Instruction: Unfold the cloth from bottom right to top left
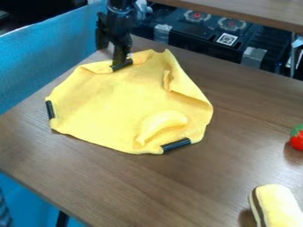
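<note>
Cloth (pixel 112 106) on table (pixel 237 155), end effector (pixel 121 61) at its rear

Yellow cloth (pixel 112 106) with black-bound corners lies mostly spread on the brown table (pixel 237 170), creased, its upper edge folded.

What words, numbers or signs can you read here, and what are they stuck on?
No words or numbers can be read.
One square black-and-white code, on the black unit behind the table: too small to read.
The yellow cloth shows no writing.
</note>
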You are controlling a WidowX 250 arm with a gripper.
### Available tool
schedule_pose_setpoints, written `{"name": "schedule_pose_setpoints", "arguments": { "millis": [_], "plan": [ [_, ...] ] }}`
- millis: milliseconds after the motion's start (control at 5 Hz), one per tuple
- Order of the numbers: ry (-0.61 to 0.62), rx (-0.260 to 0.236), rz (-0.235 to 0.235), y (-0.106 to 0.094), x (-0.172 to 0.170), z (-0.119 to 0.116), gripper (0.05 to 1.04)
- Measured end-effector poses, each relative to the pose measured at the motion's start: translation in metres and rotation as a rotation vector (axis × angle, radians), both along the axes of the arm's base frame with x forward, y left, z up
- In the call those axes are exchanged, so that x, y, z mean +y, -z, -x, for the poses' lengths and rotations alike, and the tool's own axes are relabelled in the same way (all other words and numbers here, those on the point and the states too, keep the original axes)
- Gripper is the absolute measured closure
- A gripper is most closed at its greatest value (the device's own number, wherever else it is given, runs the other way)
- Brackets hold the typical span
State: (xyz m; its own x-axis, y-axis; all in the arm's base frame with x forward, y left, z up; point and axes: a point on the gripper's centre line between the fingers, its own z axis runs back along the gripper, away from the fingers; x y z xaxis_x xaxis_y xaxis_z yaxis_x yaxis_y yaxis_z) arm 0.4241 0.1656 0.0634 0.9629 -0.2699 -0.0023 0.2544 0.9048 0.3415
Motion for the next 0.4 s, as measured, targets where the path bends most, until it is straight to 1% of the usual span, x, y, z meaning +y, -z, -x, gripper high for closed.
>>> {"name": "schedule_pose_setpoints", "arguments": {
  "millis": [200,400],
  "plan": [
    [0.013,-0.028,0.052,-0.024,-0.01,0.006,0.083],
    [-0.001,-0.026,0.099,-0.061,-0.024,0.035,0.083]
  ]
}}
